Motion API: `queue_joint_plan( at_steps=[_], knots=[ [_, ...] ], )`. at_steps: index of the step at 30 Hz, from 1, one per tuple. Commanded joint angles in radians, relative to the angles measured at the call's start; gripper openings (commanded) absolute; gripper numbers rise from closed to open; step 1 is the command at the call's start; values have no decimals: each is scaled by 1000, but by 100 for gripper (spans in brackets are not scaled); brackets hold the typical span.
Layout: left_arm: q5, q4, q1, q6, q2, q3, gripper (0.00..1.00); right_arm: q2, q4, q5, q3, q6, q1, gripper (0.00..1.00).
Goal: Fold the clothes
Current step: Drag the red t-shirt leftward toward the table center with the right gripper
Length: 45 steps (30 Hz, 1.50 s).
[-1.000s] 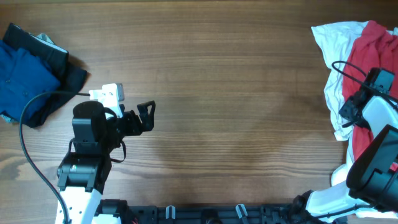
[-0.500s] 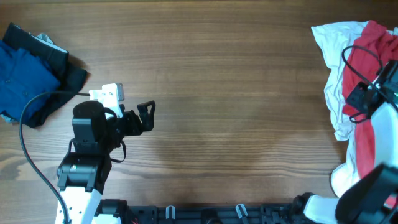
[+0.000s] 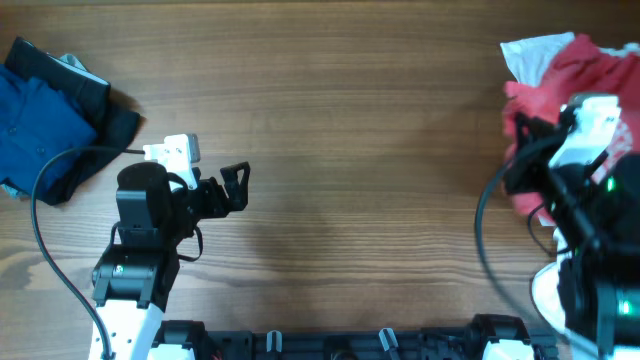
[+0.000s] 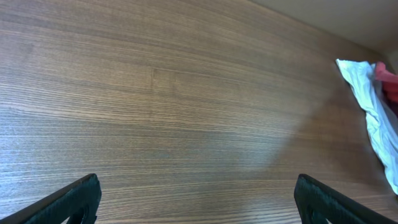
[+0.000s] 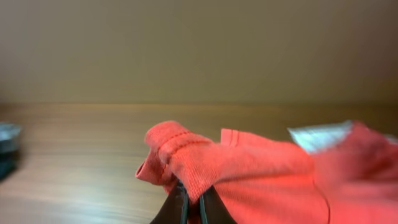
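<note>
We are pinching a bunched fold of the red shirt (image 5: 249, 174) in the right tool (image 5: 193, 200), whose jaws are sitting fully closed on the fabric. The shirt is lying at the right edge of the desk (image 3: 350, 100), toward the far right corner, heaped against a white cloth (image 3: 530, 48). The pinched fold is standing raised off the wood. The left tool (image 3: 236, 186) is waiting spread wide and empty over the near left part of the desk, well apart from the shirt.

We are seeing several risks. The grip is sitting on a thin roll right at the tips, so the soft cotton may be slipping out once the shirt's weight is loading it. We are not able to tell which part of the shirt we are holding, or how many layers, so a pull toward the middle may be bringing it out twisted rather than flat. The white cloth is touching the shirt and may be riding along. A slack pull near the right edge risks sending fabric over it.
</note>
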Motion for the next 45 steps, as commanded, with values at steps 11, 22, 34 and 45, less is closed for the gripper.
queue_joint_plan(
  at_steps=[11, 22, 34, 45],
  knots=[
    [13, 3, 5, -6, 1, 23, 100, 290, 69, -249, 18, 67, 388, 4],
    [13, 3, 5, -6, 1, 23, 100, 733, 521, -61, 18, 182, 682, 5],
    [13, 3, 5, -6, 1, 23, 100, 867, 632, 216, 19, 186, 696, 87],
    [46, 70, -25, -40, 74, 23, 100, 459, 271, 292, 33, 141, 416, 99]
  ],
)
